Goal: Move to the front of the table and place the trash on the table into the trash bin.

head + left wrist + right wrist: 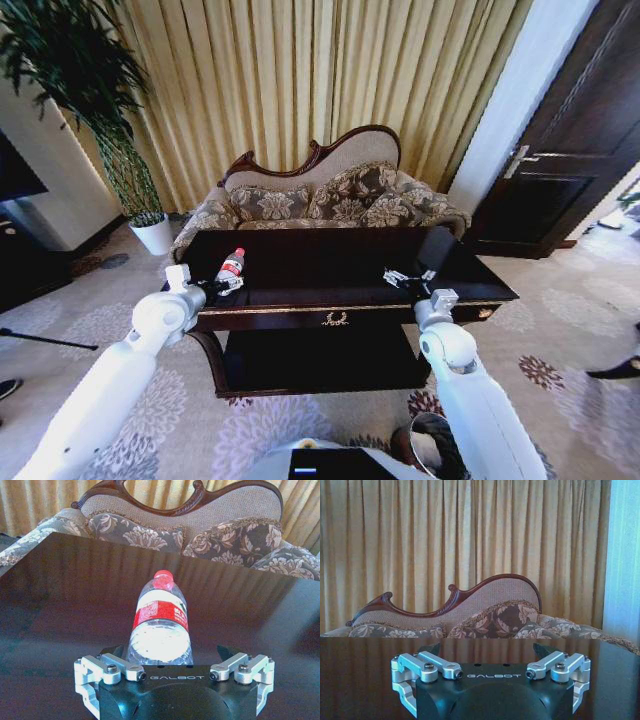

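Observation:
The trash I can make out is a clear plastic bottle with a red cap and label. It lies on its side at the front left of the dark glossy table, cap pointing toward the sofa. My left gripper is at the bottle's base. In the left wrist view the left gripper is open, with the bottle between its spread fingers. My right gripper hovers open over the table's front right, and in its own wrist view the right gripper holds nothing. The trash bin stands on the carpet by my right arm, partly hidden.
A carved-back patterned sofa stands right behind the table, in front of gold curtains. A white plant pot sits at the far left. A dark door is at the right. The table has a lower shelf.

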{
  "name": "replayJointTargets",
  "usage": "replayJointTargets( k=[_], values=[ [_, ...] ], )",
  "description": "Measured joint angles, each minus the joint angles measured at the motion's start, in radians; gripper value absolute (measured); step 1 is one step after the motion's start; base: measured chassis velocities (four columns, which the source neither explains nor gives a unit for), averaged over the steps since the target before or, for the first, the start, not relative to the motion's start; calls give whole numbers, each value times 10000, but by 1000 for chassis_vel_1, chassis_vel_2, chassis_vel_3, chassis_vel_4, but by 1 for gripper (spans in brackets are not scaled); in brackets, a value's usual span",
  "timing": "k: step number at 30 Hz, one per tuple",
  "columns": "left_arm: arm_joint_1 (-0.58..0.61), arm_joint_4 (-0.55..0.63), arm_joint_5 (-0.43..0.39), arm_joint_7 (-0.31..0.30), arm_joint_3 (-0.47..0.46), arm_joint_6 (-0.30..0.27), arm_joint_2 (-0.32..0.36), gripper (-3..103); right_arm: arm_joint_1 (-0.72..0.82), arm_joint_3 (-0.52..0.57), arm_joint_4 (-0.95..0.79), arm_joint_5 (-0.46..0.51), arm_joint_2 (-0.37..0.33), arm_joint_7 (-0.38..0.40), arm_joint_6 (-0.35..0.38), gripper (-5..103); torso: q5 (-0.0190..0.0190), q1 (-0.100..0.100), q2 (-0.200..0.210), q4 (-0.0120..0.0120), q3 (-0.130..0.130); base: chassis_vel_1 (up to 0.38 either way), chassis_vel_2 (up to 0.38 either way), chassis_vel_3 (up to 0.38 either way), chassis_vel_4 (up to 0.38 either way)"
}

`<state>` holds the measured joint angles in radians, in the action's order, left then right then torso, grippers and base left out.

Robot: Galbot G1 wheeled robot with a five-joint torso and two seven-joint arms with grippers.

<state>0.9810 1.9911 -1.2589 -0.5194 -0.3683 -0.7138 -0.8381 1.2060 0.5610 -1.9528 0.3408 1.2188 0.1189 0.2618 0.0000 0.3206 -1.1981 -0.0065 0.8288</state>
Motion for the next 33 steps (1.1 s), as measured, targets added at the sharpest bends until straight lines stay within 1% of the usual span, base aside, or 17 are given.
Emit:
replayJointTargets(
  k=[7, 9, 10, 12, 13, 14, 15, 17, 18, 20, 21, 23, 26, 30, 32, 33],
  values=[
    [-23, 27, -23, -24, 71, 0, 57, 101, 5, -1, 62, -14, 17, 0, -55, 100, 0, 0, 0, 0, 0, 0, 0, 0, 0],
    [-50, 28, -126, -61, 71, 0, 69, 93, -9, 0, 98, -13, 17, 0, -77, 100, -1, 0, 0, 0, 0, 0, 0, 0, 0],
    [-50, 28, -126, -61, 71, 0, 69, 93, -9, 0, 98, -13, 17, 0, -77, 100, -1, 0, 0, 0, 0, 0, 0, 0, 0],
    [-66, 29, -232, -139, 66, 0, 66, 82, -43, -2, 139, -13, 18, 0, -91, 100, 0, 0, 0, 0, 0, 0, 0, 0, 0],
    [-66, 29, -232, -139, 66, 0, 66, 82, -43, -2, 139, -13, 18, 0, -91, 100, 0, 0, 0, 0, 0, 0, 0, 0, 0],
    [-70, 29, -263, -148, 57, 0, 54, 76, -69, -13, 169, -12, 19, 0, -96, 100, 0, 0, 0, 0, 0, 0, 0, 0, 0],
    [-70, 29, -263, -148, 57, 0, 54, 76, -69, -13, 169, -12, 19, 0, -96, 100, 0, 0, 0, 0, 0, 0, 0, 0, 0],
    [-82, 12, -297, -152, 37, 3, 26, 66, -90, -32, 206, -8, 20, 0, -101, 100, 0, 0, 0, 0, 0, 0, 0, 0, 0],
    [-82, 12, -297, -152, 37, 3, 26, 66, -90, -32, 206, -8, 20, 0, -101, 100, 0, 0, 0, 0, 0, 0, 0, 0, 0],
    [-88, -12, -313, -151, 26, 10, -3, 56, -96, -36, 249, -3, 19, 0, -110, 100, 0, 0, 0, 0, 0, 0, 0, 0, 0],
    [-88, -24, -313, -151, 23, 15, -18, 49, -96, -37, 283, 0, 15, 0, -123, 100, 1, 0, 0, 0, 0, 0, 0, 0, 0],
    [-87, -30, -310, -151, 22, 16, -26, 49, -96, -37, 296, 1, 13, 0, -131, 100, 1, 0, 0, 1, 0, 0, 0, 0, 0],
    [-100, -37, -295, -141, 18, 18, -38, 41, -100, -33, 318, 10, 10, 0, -141, 100, 1, 0, 0, 0, 0, 0, 0, 0, 0],
    [-123, -32, -280, -140, 5, 14, -41, 40, -102, -29, 319, 17, 9, 0, -143, 100, -1, 0, 0, -1, 0, 0, 0, 0, 0],
    [-157, 16, 0, -51, -96, 7, -49, 40, -112, -12, 313, 30, 9, -1, -145, 100, -1, 0, 1, -1, 0, 0, 0, 0, 0],
    [-148, 21, 347, 115, -149, 7, -59, 40, -114, -5, 299, 35, 13, 0, -144, 100, -1, 0, 1, 0, 0, 0, 0, 0, 0]
  ],
)
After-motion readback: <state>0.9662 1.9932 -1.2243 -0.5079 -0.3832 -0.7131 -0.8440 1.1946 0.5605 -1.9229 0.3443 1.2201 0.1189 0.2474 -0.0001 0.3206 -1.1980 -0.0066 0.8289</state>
